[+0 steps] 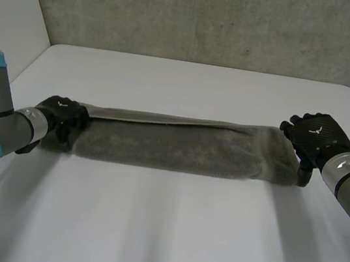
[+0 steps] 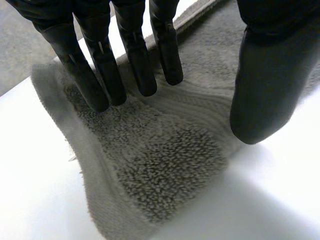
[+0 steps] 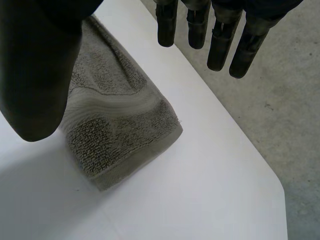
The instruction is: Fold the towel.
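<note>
hiding part of each towel [image 1: 179,146] end: left hand [image 1: 61,117], right hand [image 1: 316,135].

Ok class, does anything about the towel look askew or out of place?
Slightly: along the towel's far edge, near the left hand, a thin strip of one layer pokes out and tapers toward the middle, so the fold's edges don't line up. Nothing looks spilled or damaged.

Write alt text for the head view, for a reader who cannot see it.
A grey towel, folded into a long band, lies across a white table, with the robot's left hand on one end and its right hand at the other.
</note>
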Controlling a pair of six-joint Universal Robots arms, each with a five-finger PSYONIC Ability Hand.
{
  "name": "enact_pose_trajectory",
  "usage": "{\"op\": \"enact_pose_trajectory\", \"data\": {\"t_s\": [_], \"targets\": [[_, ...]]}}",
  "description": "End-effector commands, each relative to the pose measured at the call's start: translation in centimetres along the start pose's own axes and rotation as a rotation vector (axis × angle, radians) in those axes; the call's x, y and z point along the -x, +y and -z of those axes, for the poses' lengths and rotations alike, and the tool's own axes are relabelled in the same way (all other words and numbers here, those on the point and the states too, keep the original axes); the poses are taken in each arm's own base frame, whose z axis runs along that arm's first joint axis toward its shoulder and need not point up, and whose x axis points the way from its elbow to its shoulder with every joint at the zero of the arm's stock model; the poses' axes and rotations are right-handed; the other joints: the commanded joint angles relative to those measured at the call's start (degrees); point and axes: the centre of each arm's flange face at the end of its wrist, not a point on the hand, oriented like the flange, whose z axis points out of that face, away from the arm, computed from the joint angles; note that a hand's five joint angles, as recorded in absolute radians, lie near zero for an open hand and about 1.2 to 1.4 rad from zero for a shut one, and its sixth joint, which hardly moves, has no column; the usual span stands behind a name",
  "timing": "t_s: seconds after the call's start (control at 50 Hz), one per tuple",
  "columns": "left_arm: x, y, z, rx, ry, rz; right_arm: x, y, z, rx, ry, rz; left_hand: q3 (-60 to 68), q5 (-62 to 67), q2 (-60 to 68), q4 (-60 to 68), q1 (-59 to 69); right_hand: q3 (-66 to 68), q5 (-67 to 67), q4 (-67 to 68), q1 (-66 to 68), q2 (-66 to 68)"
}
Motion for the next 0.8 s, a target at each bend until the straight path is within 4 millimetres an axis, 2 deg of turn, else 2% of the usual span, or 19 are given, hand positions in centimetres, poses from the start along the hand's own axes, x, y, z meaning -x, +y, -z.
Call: {"op": "enact_pose_trajectory", "data": {"t_s": [0.02, 0.06, 0.1, 0.16, 0.24, 0.3, 0.54, 0.8], "targets": [[1.2, 0.4, -3.2, -0.010, -0.064, -0.011, -0.1, 1.1, -0.4, 0.027, 0.001, -0.012, -9.44, -18.90, -9.89, -10.14, -10.10, -4.19, -3.24, -4.90, -3.16, -4.26], [1.5, 0.5, -3.7, -0.014, -0.082, -0.013, 0.0, 1.3, -0.4, 0.031, -0.002, -0.012, -12.97, -22.44, -13.42, -13.67, -13.64, -4.19, -3.24, -4.90, -3.16, -4.26], [2.2, 0.2, -4.4, -0.027, -0.133, -0.020, 0.2, 1.5, -0.6, 0.037, -0.007, -0.012, -24.35, -33.81, -24.80, -25.05, -25.01, -4.19, -3.24, -4.90, -3.16, -4.26], [3.0, -0.3, -4.6, -0.056, -0.191, -0.019, 0.3, 1.7, -0.8, 0.036, -0.008, -0.013, -29.11, -38.58, -29.57, -29.81, -29.78, -4.19, -3.24, -4.90, -3.16, -4.26], [2.9, -0.8, -4.3, -0.084, -0.208, -0.023, 0.3, 1.7, -0.9, 0.028, 0.001, -0.016, -29.46, -38.92, -29.91, -30.16, -30.12, -4.19, -3.24, -4.90, -3.16, -4.26], [2.7, -1.2, -3.3, -0.092, -0.206, -0.025, 0.5, 2.1, -1.1, 0.032, -0.001, -0.016, -29.46, -38.92, -29.91, -30.16, -30.12, -4.19, -3.24, -4.90, -3.16, -4.26], [0.8, -0.3, 0.5, -0.025, -0.157, -0.022, 1.2, 4.7, -2.1, 0.090, -0.010, -0.037, -28.79, -38.25, -29.24, -29.49, -29.45, -4.19, -3.24, -4.90, -3.16, -4.26], [1.0, 1.0, 1.5, 0.016, -0.161, -0.002, 1.2, 5.7, -4.1, 0.049, 0.017, -0.046, -27.61, -37.07, -28.06, -28.31, -28.27, 4.64, 5.59, 3.93, 5.67, 4.57]]}}
